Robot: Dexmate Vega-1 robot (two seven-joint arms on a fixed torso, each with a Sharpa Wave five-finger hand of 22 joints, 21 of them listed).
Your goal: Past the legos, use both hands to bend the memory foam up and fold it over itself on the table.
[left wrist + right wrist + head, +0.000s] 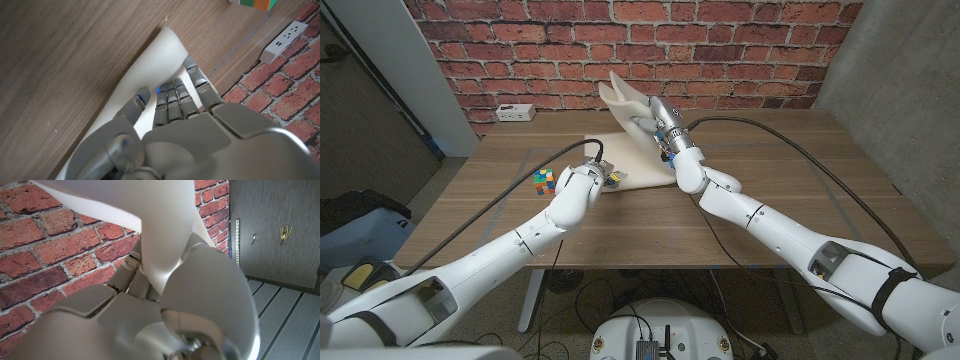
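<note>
Left hand (180,130) presses memory foam (638,130) down, fingers spread; right hand (663,128) grips its raised edge.

White arms, black cables, grey robot hand (200,135)

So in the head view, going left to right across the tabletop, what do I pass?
Power strip at the back edge → puzzle cube → left hand pressing on the foam's near part → foam sheet, its far part lifted → right hand gripping that raised part.
</note>
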